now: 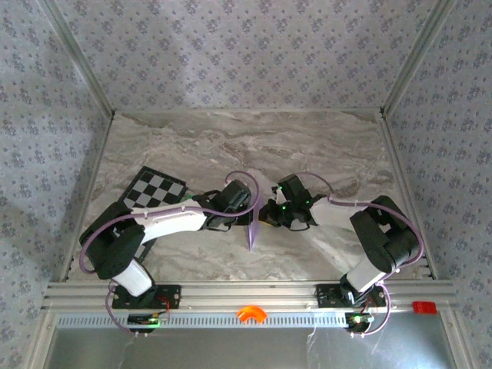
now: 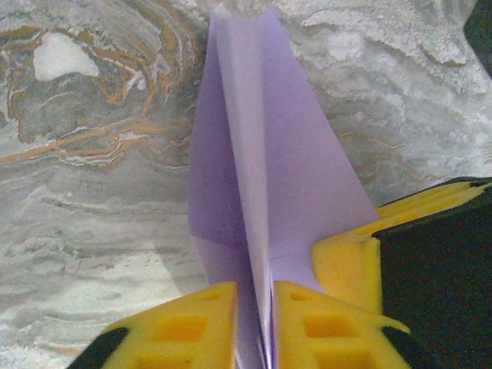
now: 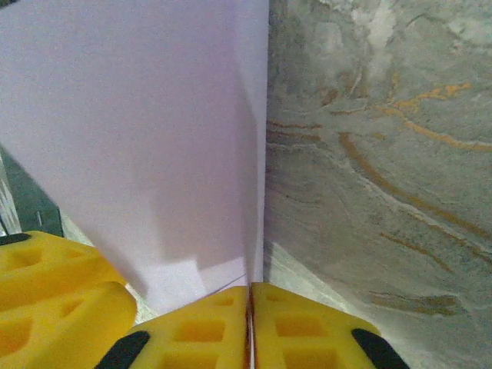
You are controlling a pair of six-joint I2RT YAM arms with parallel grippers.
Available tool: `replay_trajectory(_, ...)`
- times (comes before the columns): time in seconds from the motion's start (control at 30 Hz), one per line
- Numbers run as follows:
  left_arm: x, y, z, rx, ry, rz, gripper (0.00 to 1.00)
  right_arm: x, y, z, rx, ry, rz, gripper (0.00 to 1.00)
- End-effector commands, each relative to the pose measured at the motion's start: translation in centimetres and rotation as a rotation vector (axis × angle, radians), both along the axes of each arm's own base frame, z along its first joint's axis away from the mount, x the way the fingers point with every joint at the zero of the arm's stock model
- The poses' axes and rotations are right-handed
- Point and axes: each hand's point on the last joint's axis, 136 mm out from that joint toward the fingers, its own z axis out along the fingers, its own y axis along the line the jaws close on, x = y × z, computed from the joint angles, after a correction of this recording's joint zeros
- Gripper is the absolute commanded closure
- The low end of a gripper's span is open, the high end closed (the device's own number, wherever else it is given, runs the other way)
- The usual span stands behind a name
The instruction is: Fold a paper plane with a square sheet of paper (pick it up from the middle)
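Observation:
The paper plane is a slim pale lilac dart held on edge above the marble table, its sharp tip pointing toward the near edge. My left gripper is slightly open around its centre fold, and in the left wrist view the yellow fingers stand a little apart on either side of the keel while both wings spread away. My right gripper comes from the other side and is shut on the plane's edge. The paper's broad side stands to the left in the right wrist view. The two grippers sit close together.
A black-and-white checkered board lies flat at the left, partly under the left arm. An orange part and a red part sit on the near rail. Patterned walls enclose the table on three sides.

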Motion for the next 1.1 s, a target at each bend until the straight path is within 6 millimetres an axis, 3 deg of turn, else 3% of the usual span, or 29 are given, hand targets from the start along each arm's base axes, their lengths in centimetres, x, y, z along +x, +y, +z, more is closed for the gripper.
replay_trajectory(0.0,-0.3,-0.5,0.2,0.006,0.013,-0.023,0.74,0.1,0.4,-0.2,0.017,0.016,0.002,0.91)
replay_trajectory(0.17,-0.8,-1.1,0.2,-0.024,0.028,-0.044,0.69,0.0,0.4,-0.6,0.018,0.031,-0.004,0.91)
replay_trajectory(0.47,-1.0,-0.3,-0.4,0.003,0.034,-0.010,0.61,0.1,0.0,-0.7,0.011,0.032,-0.015,0.91)
replay_trajectory(0.7,-1.3,-1.1,-0.9,-0.020,0.065,-0.026,0.61,0.0,-0.2,-0.9,0.011,0.038,-0.018,0.91)
replay_trajectory(1.07,-1.6,-1.6,-1.6,-0.019,0.086,-0.046,0.70,0.2,-0.3,-0.7,0.017,0.036,-0.028,0.91)
